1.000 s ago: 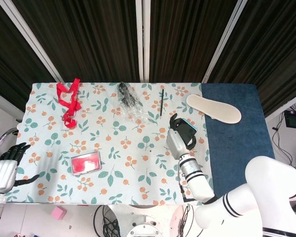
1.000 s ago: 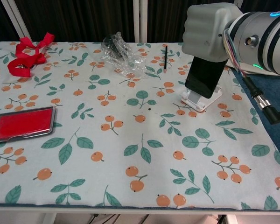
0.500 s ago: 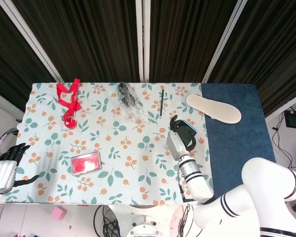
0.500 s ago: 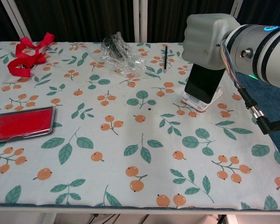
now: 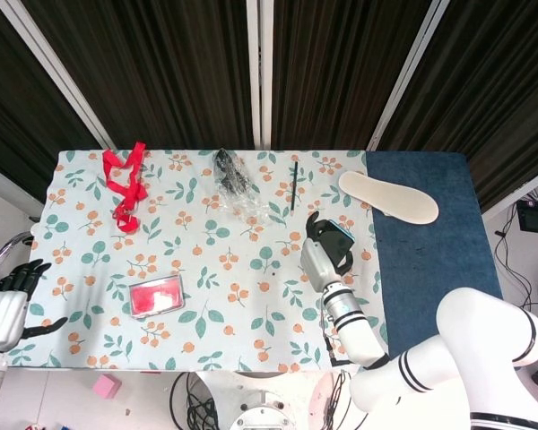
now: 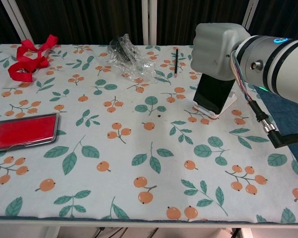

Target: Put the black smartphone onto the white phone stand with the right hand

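My right hand grips the top of the black smartphone and holds it upright with a slight tilt. The phone's lower edge sits in the white phone stand on the right part of the floral tablecloth. In the head view the right hand covers most of the phone, and the stand is largely hidden. My left hand hangs off the table's left edge with its fingers apart, holding nothing.
A red case lies front left, a red ribbon back left, crumpled clear plastic and a pencil at the back. A white insole lies on the blue cloth to the right.
My right hand has lowered the phone slightly, and its lower edge has settled onto the stand. The left hand has barely moved.
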### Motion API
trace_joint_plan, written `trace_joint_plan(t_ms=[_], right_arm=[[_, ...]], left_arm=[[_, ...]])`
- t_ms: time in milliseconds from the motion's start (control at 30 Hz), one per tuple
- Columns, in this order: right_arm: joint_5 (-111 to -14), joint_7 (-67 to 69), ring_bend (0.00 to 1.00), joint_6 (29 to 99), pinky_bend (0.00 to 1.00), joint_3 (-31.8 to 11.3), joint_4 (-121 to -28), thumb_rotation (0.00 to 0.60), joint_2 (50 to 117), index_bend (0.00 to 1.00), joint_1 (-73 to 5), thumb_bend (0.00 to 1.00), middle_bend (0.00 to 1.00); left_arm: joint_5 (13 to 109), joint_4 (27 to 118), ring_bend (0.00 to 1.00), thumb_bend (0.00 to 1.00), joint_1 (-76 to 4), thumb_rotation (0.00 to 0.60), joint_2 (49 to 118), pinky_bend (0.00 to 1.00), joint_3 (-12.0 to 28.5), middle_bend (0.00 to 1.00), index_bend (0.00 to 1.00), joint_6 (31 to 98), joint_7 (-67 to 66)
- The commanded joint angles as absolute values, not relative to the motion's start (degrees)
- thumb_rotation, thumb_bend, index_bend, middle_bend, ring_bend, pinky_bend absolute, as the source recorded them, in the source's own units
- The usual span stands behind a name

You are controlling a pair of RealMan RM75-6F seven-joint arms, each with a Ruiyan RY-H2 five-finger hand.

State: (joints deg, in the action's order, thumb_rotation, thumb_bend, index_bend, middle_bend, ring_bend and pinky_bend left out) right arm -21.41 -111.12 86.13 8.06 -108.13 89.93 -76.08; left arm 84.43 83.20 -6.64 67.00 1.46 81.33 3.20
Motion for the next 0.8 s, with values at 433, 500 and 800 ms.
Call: trace_joint_plan(t_ms=[433, 500, 800], right_arm=[[-24.3, -110.4, 0.46, 86.2, 0.16, 8.4, -107.3, 0.6, 90.1, 0.53, -75.0, 0.31, 0.38], [-23.8, -110.3, 0.46, 86.0, 0.16, 8.1, -107.3, 0.6, 90.1, 0.53, -74.7, 0.31, 0.38], [-23.7, -110.4, 0.46, 85.7, 0.16, 7.8, -107.4, 0.6, 89.8, 0.53, -74.3, 0.31, 0.38]], left_arm=[[84.3, 82.9, 0.11, 0.0, -6.5, 0.483, 67.2, 0.25, 1.4, 0.11, 0.13, 81.3, 2.7], [84.3, 82.9, 0.1, 0.0, -6.5, 0.486, 67.1, 0.25, 1.5, 0.11, 0.13, 81.3, 2.7], [84.2, 83.2, 0.11, 0.0, -6.5, 0.485, 67.0, 0.25, 1.5, 0.11, 0.13, 81.1, 2.9]])
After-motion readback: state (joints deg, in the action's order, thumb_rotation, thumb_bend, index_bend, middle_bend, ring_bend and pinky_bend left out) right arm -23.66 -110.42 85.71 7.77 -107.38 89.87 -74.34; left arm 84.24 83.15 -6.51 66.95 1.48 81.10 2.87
